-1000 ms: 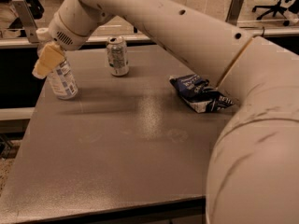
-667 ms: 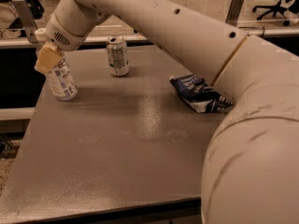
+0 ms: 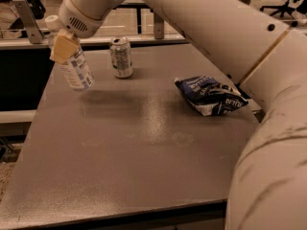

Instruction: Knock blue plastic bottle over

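Observation:
The blue plastic bottle [image 3: 76,70] is clear with a white cap and a pale blue-and-white label. It is held up off the table near the table's far left edge and is tilted, with its cap leaning to the far left and its base toward the right. My gripper [image 3: 63,47], with tan tips, is against the bottle's upper part just below the cap. My white arm reaches to it from the right across the top of the view.
A short silver-green can [image 3: 121,56] stands upright to the right of the bottle. A dark blue-and-white snack bag [image 3: 209,95] lies at the right of the grey table [image 3: 144,147]. The table's left edge runs close to the bottle.
The bottle has been lifted a little and moved right, still leaning with its cap to the left. My gripper has stayed at its upper part. The can and bag have not moved.

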Controlling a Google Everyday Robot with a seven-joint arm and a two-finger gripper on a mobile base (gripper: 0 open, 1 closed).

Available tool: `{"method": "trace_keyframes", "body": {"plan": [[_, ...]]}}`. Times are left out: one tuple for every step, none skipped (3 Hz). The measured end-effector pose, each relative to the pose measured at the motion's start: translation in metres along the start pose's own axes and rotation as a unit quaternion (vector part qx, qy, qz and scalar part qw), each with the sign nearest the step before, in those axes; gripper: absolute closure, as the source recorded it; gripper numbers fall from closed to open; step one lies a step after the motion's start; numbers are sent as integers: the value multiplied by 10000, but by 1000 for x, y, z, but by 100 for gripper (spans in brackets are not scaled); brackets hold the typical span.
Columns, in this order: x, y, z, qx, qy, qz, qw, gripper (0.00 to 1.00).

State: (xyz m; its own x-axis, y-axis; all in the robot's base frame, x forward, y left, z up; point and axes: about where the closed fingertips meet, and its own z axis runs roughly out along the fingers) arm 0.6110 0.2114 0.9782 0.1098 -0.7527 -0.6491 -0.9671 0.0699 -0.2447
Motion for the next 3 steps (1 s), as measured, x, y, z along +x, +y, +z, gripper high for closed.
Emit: {"method": "trace_keyframes", "body": {"plan": [[21, 8, -36, -93, 360, -377, 9986, 100], [44, 21, -61, -279, 825, -780, 9931, 100], [66, 32, -74, -550, 1260, -1143, 9839, 100]]}}
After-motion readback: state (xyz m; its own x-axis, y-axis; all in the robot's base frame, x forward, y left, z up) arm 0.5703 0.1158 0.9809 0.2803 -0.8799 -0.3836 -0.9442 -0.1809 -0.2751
